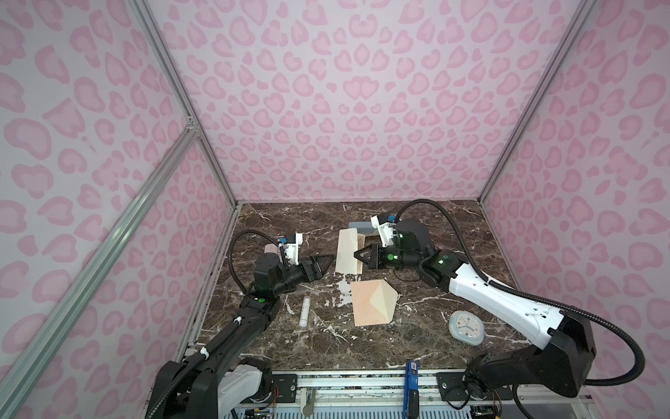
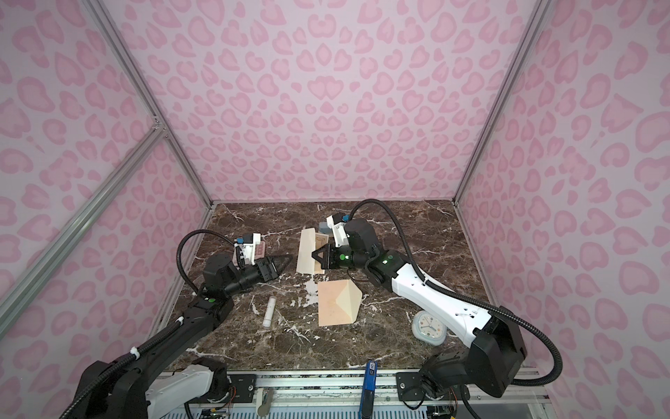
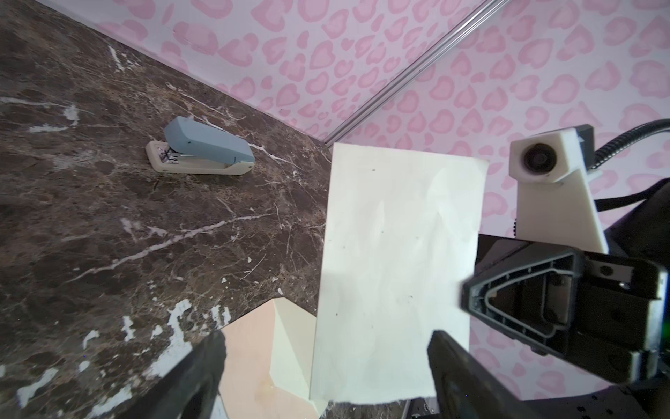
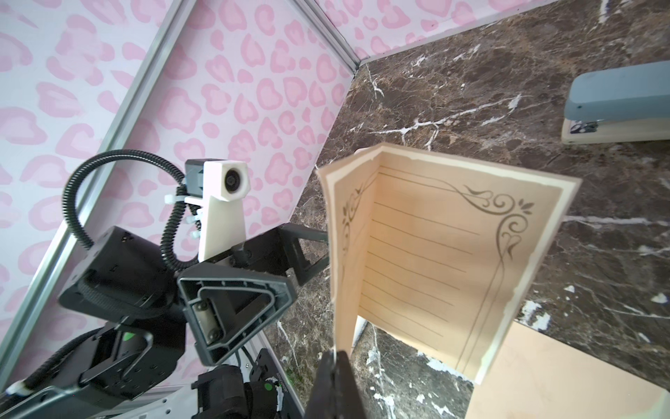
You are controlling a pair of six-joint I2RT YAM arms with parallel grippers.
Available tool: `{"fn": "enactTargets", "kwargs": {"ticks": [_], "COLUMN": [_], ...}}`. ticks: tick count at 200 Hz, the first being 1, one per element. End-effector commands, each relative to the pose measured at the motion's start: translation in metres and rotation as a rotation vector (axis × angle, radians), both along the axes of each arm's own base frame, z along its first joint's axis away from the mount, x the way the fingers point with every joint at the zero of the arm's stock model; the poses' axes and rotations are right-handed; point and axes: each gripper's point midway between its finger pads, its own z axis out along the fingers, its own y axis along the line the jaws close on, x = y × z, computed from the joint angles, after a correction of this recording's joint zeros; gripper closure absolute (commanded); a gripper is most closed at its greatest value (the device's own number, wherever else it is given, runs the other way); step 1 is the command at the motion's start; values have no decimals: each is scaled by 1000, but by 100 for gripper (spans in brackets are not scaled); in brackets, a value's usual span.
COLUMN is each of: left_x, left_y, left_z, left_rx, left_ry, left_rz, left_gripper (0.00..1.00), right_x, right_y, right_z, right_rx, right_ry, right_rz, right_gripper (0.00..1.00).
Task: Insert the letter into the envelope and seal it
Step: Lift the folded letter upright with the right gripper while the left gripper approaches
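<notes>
The right tool (image 1: pixel 358 254) is clamped on the letter (image 1: pixel 348 254), pinching the edge that faces the right arm; the right wrist view shows its two fingers pressed together on the paper's lower edge (image 4: pixel 335 359). The letter is lifted off the counter (image 1: pixel 417 344) and bent lengthwise into a shallow fold. Its ruled, bordered side with the corner flourishes faces the right arm (image 4: pixel 435 254), and its plain pale back faces the left arm (image 3: pixel 395 272). The left tool (image 1: pixel 324 265) is spread wide apart and holds nothing. It sits just beside the letter's other long edge in both top views (image 2: pixel 282 263). The right wrist view does not settle whether one of its fingers touches the paper. The envelope (image 1: pixel 369 304) lies flat on the counter, nearer the front edge than the letter and close under its lower end. Its paler pointed flap is folded open toward the right arm's side (image 2: pixel 335 304). A grey and cream stapler (image 3: pixel 206 148) rests behind the letter near the back wall. A white tube (image 1: pixel 305 312) lies left of the envelope, and a small pale blue clock (image 1: pixel 467 327) sits to its right under the right arm.
</notes>
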Motion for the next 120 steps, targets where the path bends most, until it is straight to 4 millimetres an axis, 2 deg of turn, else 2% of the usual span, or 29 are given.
{"fn": "enactTargets", "kwargs": {"ticks": [1, 22, 97, 120], "left_x": [-3, -2, 3, 2], "left_y": [-9, -13, -26, -32], "left_z": [40, 43, 31, 36], "left_rx": [-119, -148, -205, -222], "left_ry": [-138, -142, -94, -105], "left_rz": [-71, -96, -149, -166], "left_gripper": [12, 13, 17, 18], "right_x": [-8, -12, -20, -19], "right_y": [3, 5, 8, 10], "right_z": [2, 5, 19, 19], "right_rx": [31, 66, 133, 139], "right_ry": [27, 38, 43, 45], "right_rz": [32, 46, 75, 81], "right_gripper": [100, 100, 100, 100]}}
